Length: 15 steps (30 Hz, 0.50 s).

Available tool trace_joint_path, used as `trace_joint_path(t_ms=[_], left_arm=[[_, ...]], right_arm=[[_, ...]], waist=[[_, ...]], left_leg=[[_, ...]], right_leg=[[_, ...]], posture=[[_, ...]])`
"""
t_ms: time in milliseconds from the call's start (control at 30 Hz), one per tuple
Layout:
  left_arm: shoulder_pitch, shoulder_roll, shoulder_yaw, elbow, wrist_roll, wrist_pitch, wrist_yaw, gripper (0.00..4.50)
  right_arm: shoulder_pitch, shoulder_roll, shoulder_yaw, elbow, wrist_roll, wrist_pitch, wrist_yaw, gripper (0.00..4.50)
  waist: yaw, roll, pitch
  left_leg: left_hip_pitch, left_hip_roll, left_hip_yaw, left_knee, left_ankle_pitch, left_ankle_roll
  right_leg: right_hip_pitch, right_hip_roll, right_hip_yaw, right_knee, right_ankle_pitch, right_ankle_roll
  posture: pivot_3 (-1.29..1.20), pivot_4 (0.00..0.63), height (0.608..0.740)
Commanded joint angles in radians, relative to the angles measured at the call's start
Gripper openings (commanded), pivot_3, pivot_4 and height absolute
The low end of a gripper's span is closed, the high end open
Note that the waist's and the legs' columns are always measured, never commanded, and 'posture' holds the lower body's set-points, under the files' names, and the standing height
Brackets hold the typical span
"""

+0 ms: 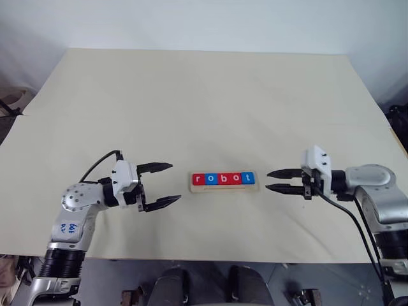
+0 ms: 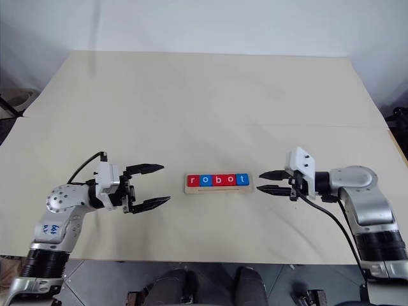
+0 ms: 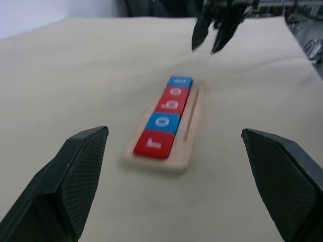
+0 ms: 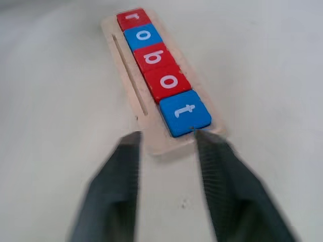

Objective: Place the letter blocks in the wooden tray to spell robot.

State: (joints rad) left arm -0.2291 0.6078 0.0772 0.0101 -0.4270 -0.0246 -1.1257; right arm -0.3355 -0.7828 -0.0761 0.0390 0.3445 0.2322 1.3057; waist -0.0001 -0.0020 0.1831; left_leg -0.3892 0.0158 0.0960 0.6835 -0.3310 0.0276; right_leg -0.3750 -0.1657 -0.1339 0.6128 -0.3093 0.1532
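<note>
five blocks [image 1: 223, 178] sit in the tray [image 1: 223, 187] spelling robot; spelling looks done. left gripper [image 1: 164, 185] wide, right gripper [image 1: 276, 180] narrowly parted, both empty; next, just retreat.

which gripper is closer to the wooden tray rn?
Right. The right gripper sits just off the wooden tray at its t end, jaws apart. The left gripper, wide open, stands a bit farther off the r end.

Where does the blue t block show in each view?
Left eye view: blue t block, the row's end toward the right tool.
Right eye view: same end.
Left wrist view: farthest block.
Right wrist view: nearest block.
Shared landmark: the wooden tray.
</note>
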Motion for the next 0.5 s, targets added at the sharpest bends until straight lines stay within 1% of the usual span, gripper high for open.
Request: trace_joint_path(t_ms=[33,133,167,200,333,500], left_arm=[[0.019,0.04,0.046,0.002,-0.008,-0.018,-0.019,4.5],[0.029,0.07,0.069,0.021,-0.005,-0.025,-0.027,4.5],[0.03,0.072,0.081,0.024,-0.013,-0.02,-0.02,4.5],[0.031,0.076,0.094,0.027,-0.022,-0.01,-0.014,4.5],[0.039,0.095,0.122,0.047,-0.018,0.002,-0.015,4.5],[0.031,0.093,0.134,0.069,0.001,-0.007,0.009,4.5]], right_arm=[[0.071,-0.012,-0.105,-0.067,0.095,-0.025,0.012,2.92],[0.143,-0.042,-0.134,-0.092,0.115,-0.002,0.016,3.96],[0.157,-0.036,-0.149,-0.097,0.121,-0.014,0.006,4.3],[0.172,-0.03,-0.164,-0.103,0.13,-0.019,-0.007,4.45],[0.23,-0.028,-0.196,-0.115,0.135,-0.046,-0.027,4.45],[0.239,-0.006,-0.217,-0.122,0.145,-0.07,-0.077,4.45]], waist=[[0.001,0.0,0.0],[0.001,0.0,0.0],[0.001,0.0,0.0],[0.001,0.0,0.0],[0.001,0.0,0.0],[0.0,0.0,0.0]], left_leg=[[0.0,0.0,0.0,0.0,0.0,0.0],[0.0,0.0,0.0,0.0,0.0,0.0],[0.0,0.0,0.0,0.0,0.0,0.0],[0.0,0.0,0.0,0.0,0.0,0.0],[0.001,0.0,0.0,0.0,0.0,0.0],[0.001,0.0,0.0,0.0,0.0,0.0]], right_leg=[[0.0,0.0,0.0,0.0,0.0,0.0],[0.0,0.0,0.0,0.0,0.0,0.0],[0.0,0.0,0.0,0.0,0.0,0.0],[0.0,0.0,0.0,0.0,0.0,0.0],[0.0,0.0,0.0,0.001,0.0,0.0],[0.0,0.0,0.0,0.001,0.0,0.0]], posture=[[0.0,0.15,0.74],[0.0,0.15,0.74],[0.0,0.15,0.74],[0.0,0.15,0.74],[0.0,0.15,0.74],[0.0,0.15,0.74]])
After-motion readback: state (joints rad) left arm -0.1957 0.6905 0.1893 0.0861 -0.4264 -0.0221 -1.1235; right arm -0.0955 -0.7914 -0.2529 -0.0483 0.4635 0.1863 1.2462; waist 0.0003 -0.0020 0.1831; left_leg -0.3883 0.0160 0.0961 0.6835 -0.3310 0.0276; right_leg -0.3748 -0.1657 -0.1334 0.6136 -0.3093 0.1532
